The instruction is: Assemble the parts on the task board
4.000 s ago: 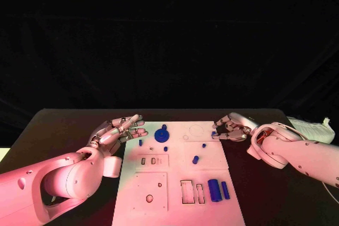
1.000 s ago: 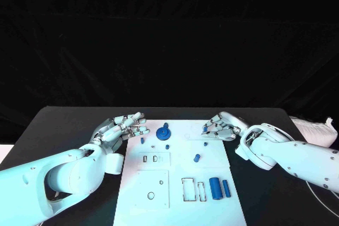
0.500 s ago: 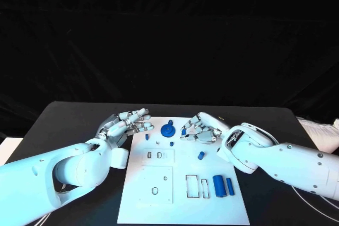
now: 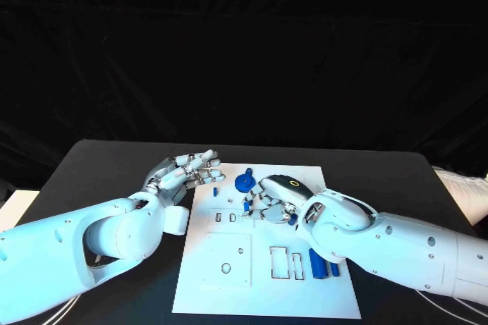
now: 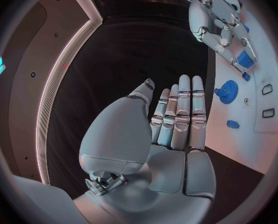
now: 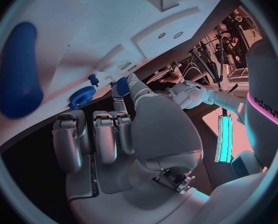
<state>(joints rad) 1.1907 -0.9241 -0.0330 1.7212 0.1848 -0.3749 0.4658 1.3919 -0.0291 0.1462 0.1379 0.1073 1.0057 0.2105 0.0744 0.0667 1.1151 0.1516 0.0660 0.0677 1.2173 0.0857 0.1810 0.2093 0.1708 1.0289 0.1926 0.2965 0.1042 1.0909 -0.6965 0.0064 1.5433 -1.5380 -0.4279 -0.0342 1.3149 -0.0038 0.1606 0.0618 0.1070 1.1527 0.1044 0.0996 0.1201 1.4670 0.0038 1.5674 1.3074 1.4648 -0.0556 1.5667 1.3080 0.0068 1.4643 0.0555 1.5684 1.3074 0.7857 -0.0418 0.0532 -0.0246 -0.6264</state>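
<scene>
A small blue part [image 6: 121, 86] was seen pinched at the right hand [image 4: 273, 197], over the task board [image 4: 266, 297] centre, at five o'clock from the blue gear [image 4: 244, 182]. Over the last seconds that hand had been carried from the board's right edge; insertion was judged near. Counted: one gear, two cylinders [image 4: 318, 264]. The left hand [image 4: 186, 171] was held flat, empty, at nine o'clock.

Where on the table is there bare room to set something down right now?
The black table is bare beyond the white task board's right edge, and along the far side behind both hands. It is crowded mid-board, where the right hand sits by the blue gear-shaped part, with the left hand at the board's left edge.
</scene>
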